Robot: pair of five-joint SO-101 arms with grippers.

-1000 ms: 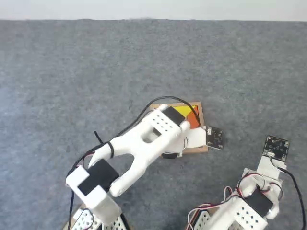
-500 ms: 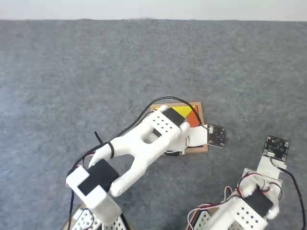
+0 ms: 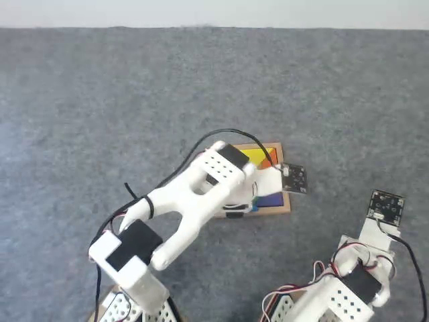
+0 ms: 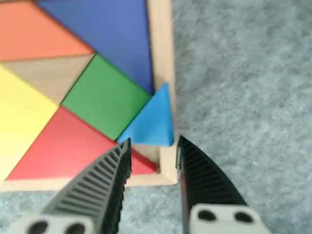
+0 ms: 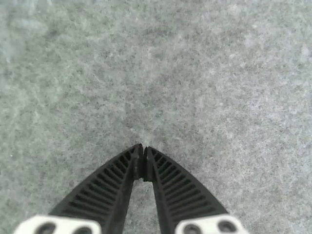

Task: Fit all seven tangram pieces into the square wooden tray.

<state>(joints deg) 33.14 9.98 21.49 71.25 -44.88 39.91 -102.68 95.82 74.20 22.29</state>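
The square wooden tray (image 4: pixel 161 48) holds orange, dark blue, tan, green (image 4: pixel 105 95), yellow and red (image 4: pixel 68 151) pieces lying flat. A small light blue triangle (image 4: pixel 153 122) sits at the tray's corner, tilted, with one edge up on the rim. My left gripper (image 4: pixel 153 141) is open just behind that triangle, one finger on either side of its base. In the high view the left arm (image 3: pixel 201 191) covers most of the tray (image 3: pixel 278 146). My right gripper (image 5: pixel 144 151) is shut on nothing, low over bare carpet.
Grey carpet covers the whole table. The right arm (image 3: pixel 355 288) is folded back at the near right corner, well away from the tray. A cable (image 3: pixel 221 134) loops over the left arm above the tray.
The left arm has drawn back a little from the tray and turned, uncovering the dark blue piece at the tray's near right. The right arm has not moved.
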